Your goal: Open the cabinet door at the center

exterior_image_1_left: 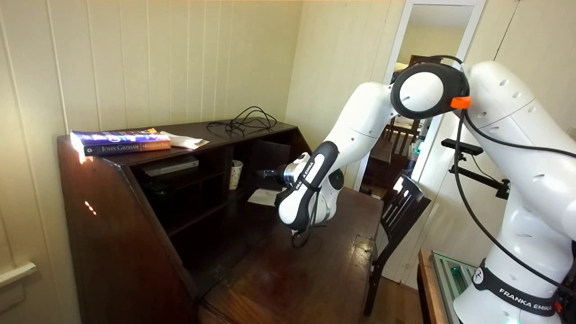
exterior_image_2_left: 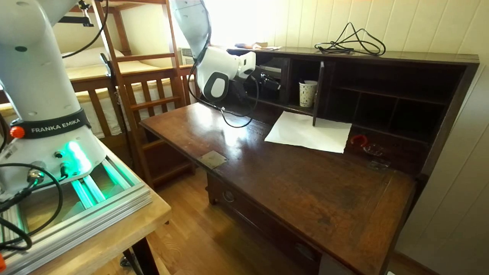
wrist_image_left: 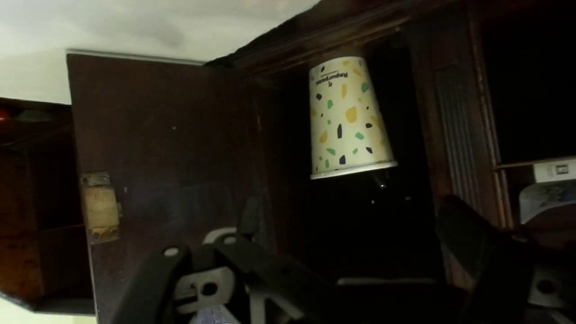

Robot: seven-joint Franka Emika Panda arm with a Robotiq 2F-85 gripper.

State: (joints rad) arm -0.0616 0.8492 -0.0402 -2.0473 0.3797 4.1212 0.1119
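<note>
1. In an exterior view, the cabinet door (exterior_image_2_left: 320, 91) stands swung outward at the center of the desk (exterior_image_2_left: 305, 179), over white paper (exterior_image_2_left: 290, 130).
2. A patterned cup (exterior_image_2_left: 306, 93) stands left of it, inside the compartment (exterior_image_2_left: 300, 68).
3. The gripper (wrist_image_left: 353, 218), spread wide, is on the compartment's near side.

The gripper (wrist_image_left: 351, 211) holds its fingers (wrist_image_left: 465, 236) spread wide. Right behind them sits the wrist (exterior_image_1_left: 327, 204); the white arm (exterior_image_1_left: 355, 126) bends at an elbow (exterior_image_1_left: 427, 92) well above the fingers.
</note>
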